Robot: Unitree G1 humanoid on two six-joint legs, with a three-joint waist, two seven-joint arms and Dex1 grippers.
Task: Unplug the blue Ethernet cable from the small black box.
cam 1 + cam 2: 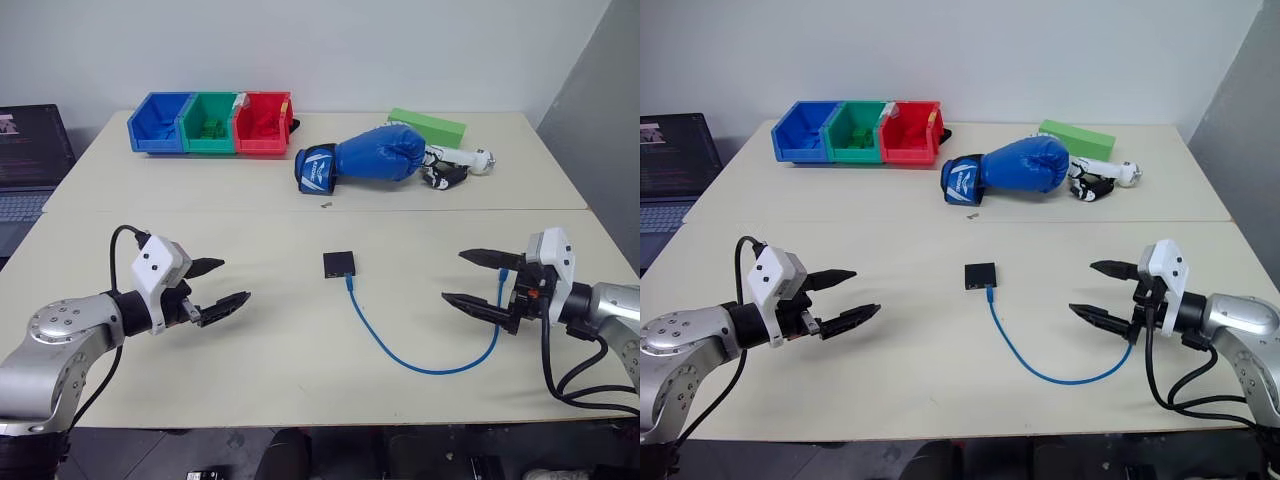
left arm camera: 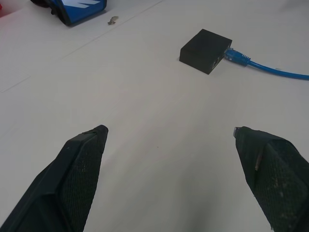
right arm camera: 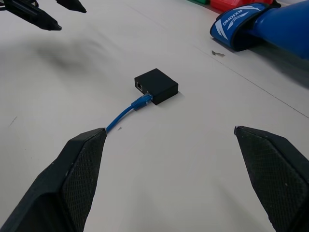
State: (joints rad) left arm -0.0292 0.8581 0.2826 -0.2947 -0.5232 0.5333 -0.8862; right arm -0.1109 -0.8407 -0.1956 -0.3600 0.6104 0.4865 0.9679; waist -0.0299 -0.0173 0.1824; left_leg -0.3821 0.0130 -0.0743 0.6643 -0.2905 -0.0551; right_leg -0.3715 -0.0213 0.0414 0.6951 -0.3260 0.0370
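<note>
The left gripper [image 1: 222, 283] is hovering over the near left part of the table [image 1: 250, 370] with its two black fingers spread wide and pinching nothing; the right gripper [image 1: 478, 278] is hovering over the near right part, likewise spread wide and empty, and both are pointing inward toward the centre. Between them, well apart from either, the small black box [image 1: 338, 264] is lying flat on the table, and the blue Ethernet cable [image 1: 420, 366] is running from the box's near side, curving across the surface toward the right gripper, where its far end is passing behind the fingers. The plug [image 3: 143, 101] is sitting seated in a port on the box's side. By judgement, the task is standing at the approach step: nothing is being gripped and the cable is not yet unplugged. The next move is likely calling for one gripper to pin or hold the light box while the other is closing on the plug body and pulling straight out along the port axis; a pull on the cord alone is risking dragging the box across the table. Any release tab on the plug is too small to make out, and the cable's far end is hidden. Farther back, a blue boxing glove [image 1: 365, 159] and coloured bins [image 1: 210, 123] are lying clear of the work.
</note>
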